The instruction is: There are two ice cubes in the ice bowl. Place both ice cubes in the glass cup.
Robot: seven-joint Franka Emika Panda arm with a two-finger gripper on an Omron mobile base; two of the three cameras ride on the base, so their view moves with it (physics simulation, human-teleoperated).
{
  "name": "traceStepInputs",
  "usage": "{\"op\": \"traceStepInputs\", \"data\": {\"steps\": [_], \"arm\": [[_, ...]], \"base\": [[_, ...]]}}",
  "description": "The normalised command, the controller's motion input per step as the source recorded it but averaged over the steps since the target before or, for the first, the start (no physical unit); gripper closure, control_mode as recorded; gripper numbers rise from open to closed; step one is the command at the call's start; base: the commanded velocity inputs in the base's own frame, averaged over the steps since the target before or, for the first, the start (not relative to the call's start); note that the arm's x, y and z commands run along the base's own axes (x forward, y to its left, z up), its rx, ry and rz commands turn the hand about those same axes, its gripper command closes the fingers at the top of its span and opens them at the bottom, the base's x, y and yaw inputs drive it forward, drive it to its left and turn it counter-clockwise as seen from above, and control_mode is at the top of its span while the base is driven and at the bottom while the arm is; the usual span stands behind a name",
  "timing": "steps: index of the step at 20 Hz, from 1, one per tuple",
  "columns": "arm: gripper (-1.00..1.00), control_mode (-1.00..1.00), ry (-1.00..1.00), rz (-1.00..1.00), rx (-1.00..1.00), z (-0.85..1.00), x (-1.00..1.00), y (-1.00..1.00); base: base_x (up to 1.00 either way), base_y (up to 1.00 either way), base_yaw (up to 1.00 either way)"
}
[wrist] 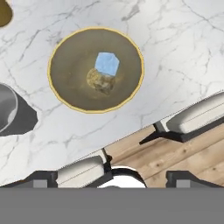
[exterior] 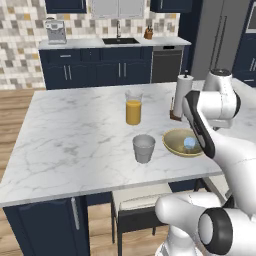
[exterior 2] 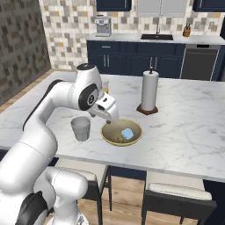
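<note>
Yellowish-tan, wide and shallow, the round ice bowl on the white marble bench, with one small pale-blue translucent ice cube visible at its middle beside a clear one that takes on the bowl's brownish colour. Just beside it, the short grey translucent glass cup; contents too faint to make out, but no cube inside yet, judging by the two cubes in the bowl. Above the bowl's near side, the two-finger gripper, fingers wide apart and gripping nothing. Probably still at the start: both cubes left to lift and drop into the cup.
</note>
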Motion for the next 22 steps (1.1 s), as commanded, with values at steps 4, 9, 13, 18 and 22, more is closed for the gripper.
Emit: {"op": "traceStepInputs", "data": {"steps": [4, 9, 13, 18, 22], "arm": [[-1.0, -1.0, 0.0, -0.03, 0.0, -0.39, 0.17, -0.57], [-1.0, -1.0, 0.0, -0.07, -0.01, -0.36, 0.42, -0.31], [-1.0, -1.0, 0.0, 0.0, -0.05, -0.29, 0.46, -0.13], [-1.0, -1.0, 0.0, 0.0, -0.02, -0.38, 0.32, -0.1], [-1.0, -1.0, 0.0, 0.0, 0.0, -0.4, 0.22, -0.01]], "base": [[0.0, 0.0, 0.0], [0.0, 0.0, 0.0], [0.0, 0.0, 0.0], [0.0, 0.0, 0.0], [0.0, 0.0, 0.0]]}}
